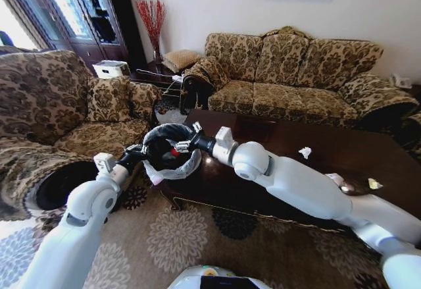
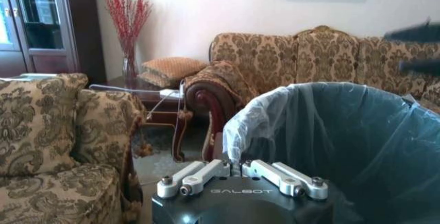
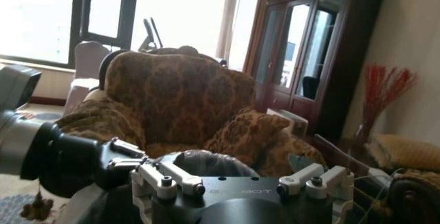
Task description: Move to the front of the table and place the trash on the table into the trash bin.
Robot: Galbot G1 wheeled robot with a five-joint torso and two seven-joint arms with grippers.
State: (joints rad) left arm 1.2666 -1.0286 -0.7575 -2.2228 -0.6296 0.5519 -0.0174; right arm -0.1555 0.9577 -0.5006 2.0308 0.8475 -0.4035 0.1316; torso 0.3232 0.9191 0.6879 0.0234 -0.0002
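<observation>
The trash bin (image 1: 158, 131), black with a whitish bag, is held off the table's left end. My left gripper (image 1: 136, 151) is shut on its left rim; in the left wrist view its fingers (image 2: 236, 166) meet at the bag's edge (image 2: 237, 126). My right gripper (image 1: 187, 137) reaches across the dark glossy table (image 1: 276, 137) and hovers open over the bin mouth, nothing between its fingers (image 3: 240, 171). A small red-marked piece (image 1: 174, 152) lies inside the bin. Trash on the table: a crumpled white paper (image 1: 304, 151), a pale wrapper (image 1: 373, 183) and a whitish piece (image 1: 339, 182) beside my right forearm.
A patterned armchair (image 1: 46, 105) stands close on the left and a long patterned sofa (image 1: 296, 72) behind the table. A small side table (image 1: 154, 78) with a vase sits in the corner. Patterned carpet (image 1: 177, 236) lies under my arms.
</observation>
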